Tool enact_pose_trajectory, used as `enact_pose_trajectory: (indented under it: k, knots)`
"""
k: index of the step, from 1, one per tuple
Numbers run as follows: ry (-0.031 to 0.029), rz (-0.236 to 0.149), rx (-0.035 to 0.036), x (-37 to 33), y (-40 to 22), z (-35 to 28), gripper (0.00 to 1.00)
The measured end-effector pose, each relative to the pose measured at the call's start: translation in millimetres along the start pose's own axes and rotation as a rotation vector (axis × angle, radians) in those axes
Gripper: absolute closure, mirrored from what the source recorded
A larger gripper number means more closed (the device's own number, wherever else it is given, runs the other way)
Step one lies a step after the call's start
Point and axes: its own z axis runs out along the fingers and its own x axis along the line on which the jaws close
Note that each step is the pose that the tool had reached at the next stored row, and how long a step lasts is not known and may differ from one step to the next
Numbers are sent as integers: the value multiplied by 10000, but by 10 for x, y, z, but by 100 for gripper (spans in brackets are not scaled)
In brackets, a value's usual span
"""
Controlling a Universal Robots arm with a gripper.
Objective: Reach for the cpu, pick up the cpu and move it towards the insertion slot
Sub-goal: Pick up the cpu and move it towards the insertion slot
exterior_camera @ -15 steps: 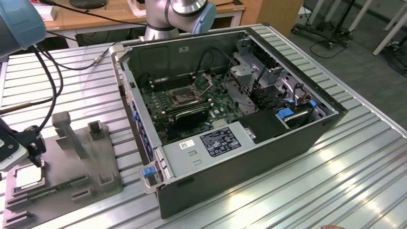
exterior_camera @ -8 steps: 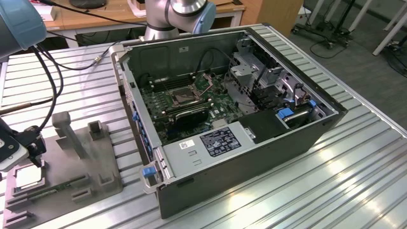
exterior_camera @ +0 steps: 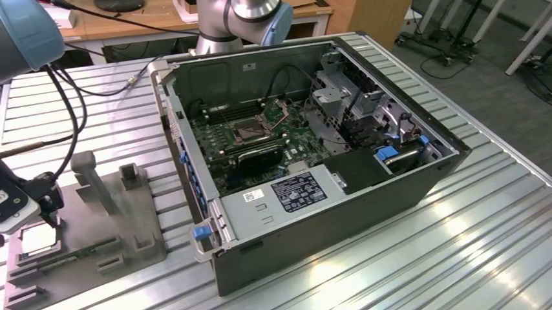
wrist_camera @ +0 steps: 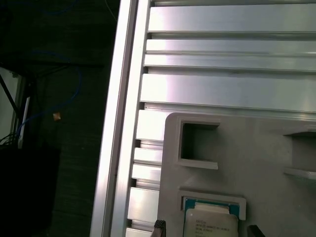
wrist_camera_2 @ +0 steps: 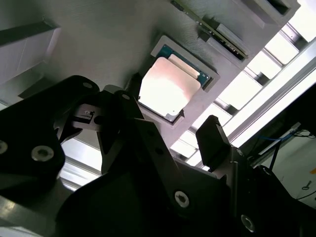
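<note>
claw (wrist_camera_2: 172, 106) spread open, holding nothing | my fingers flank cpu (wrist_camera_2: 165, 89) | cpu lies in holder (wrist_camera_2: 98, 44) | slot (exterior_camera: 250, 131) well apart

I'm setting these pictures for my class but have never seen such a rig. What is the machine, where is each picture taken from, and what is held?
The machine is a robot arm with a two-fingered gripper. The exterior view looks down on a slatted metal table bearing an open computer case and a grey plastic holder. Both wrist views come from cameras riding on the arm. The cpu, a small silvery chip, lies in a recess of the holder. The gripper's fingers stand open on either side of it; nothing is held. The insertion slot is the metal-framed socket inside the case.
</note>
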Motion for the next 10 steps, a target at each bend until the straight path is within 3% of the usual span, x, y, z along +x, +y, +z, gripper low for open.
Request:
enact_pose_trajectory:
  k: [10]
  knots:
    - [-6, 128, 2, -1, -9, 122, 29]
